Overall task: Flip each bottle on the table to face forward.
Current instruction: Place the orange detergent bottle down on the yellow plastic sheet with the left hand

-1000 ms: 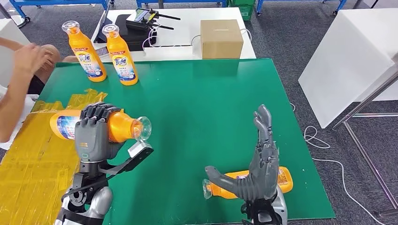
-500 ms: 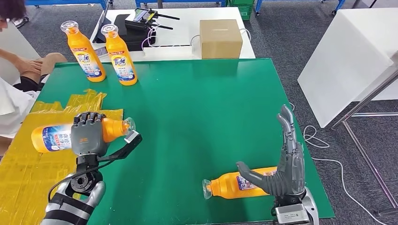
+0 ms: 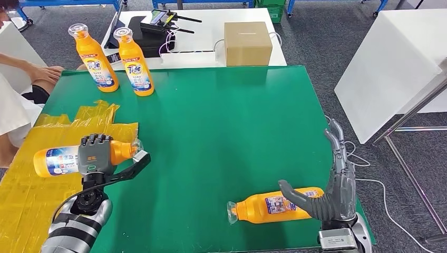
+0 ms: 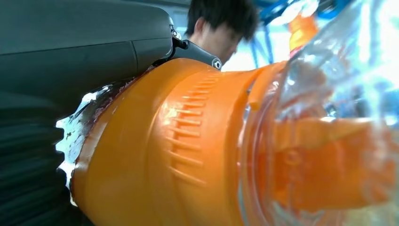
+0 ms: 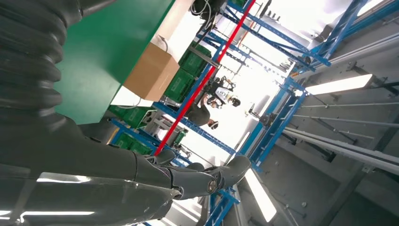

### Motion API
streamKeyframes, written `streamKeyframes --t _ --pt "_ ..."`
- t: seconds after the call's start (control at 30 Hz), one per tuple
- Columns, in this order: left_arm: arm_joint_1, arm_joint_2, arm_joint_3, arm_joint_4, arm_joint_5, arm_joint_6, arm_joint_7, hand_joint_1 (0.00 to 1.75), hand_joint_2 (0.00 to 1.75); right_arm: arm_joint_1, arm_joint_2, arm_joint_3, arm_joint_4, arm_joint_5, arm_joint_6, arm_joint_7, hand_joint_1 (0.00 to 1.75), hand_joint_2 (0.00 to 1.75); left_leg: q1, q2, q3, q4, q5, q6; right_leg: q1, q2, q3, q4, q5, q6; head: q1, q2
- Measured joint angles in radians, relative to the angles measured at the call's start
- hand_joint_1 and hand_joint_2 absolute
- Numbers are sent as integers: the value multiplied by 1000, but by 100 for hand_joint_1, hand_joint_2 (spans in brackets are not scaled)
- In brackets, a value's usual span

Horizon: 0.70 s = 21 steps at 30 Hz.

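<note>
Gripping bottle (image 3: 55,159), left hand (image 3: 96,154) is drawn further left over yellow sheet (image 3: 31,195); right hand (image 3: 332,190), fingers spread, is pulled back from lying bottle (image 3: 269,206).

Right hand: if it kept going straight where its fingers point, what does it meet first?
Probably nothing. The right hand is open with its fingers pointing up and away from the table. The right wrist view shows open air toward distant blue racking. The lying bottle sits beside its thumb, off that line.
</note>
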Motion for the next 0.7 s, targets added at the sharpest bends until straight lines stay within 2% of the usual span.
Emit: streamKeyframes --t 0.2,0.23,0.33,0.37,0.7 --pt "-19 -40 138 100 39 30 -98 175 175 0 3 -22 0 -14 3 0 0 175 0 0 0 0 0 0 0 0 0 0 0 0 0 0" --pt "-21 -48 160 109 49 30 -112 164 175 0 4 -24 0 -13 4 0 0 175 0 0 0 0 0 0 0 0 0 0 0 0 0 0" --pt "-26 -71 220 127 63 33 -142 33 175 0 8 -27 0 -8 4 4 0 175 0 0 0 0 0 0 0 0 0 0 0 0 0 0" --pt "-27 -77 238 131 68 33 -150 0 175 0 9 -27 0 -6 4 5 0 175 0 0 0 0 0 0 0 0 0 0 0 0 0 0" --pt "-49 -113 326 160 136 -9 -209 0 175 -1 17 -32 0 1 8 21 0 175 0 0 0 0 0 0 0 0 0 0 0 0 0 0"
